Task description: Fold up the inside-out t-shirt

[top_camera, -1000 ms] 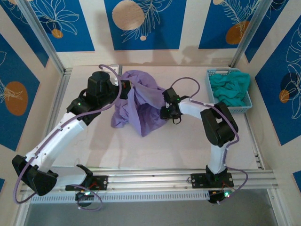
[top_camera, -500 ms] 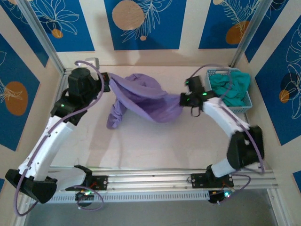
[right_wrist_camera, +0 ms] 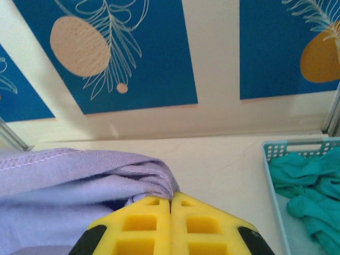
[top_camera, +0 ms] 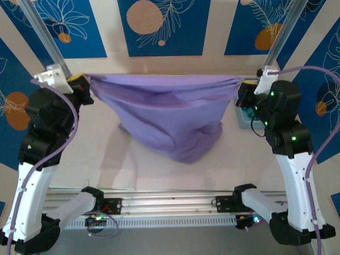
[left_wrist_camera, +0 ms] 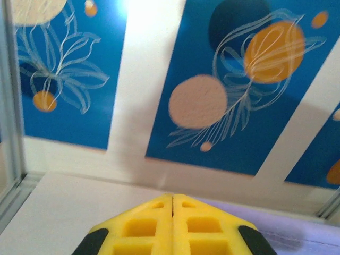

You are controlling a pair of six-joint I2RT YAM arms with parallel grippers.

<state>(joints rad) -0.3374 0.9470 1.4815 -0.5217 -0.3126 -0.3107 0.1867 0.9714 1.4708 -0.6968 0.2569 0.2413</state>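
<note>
The lavender t-shirt (top_camera: pixel 164 114) hangs stretched taut along its top edge (bottom bunched).

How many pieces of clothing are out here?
2: a purple t-shirt stretched between the left gripper and right gripper; teal cloth in the basket at right, possibly hiding more.

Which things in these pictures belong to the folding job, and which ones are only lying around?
Part of the job:
- lavender t-shirt, held spread out above the table
- left gripper, shut on one end of it
- right gripper, shut on the other end

Only lying around:
- teal garment
- light-blue basket that holds it
</note>
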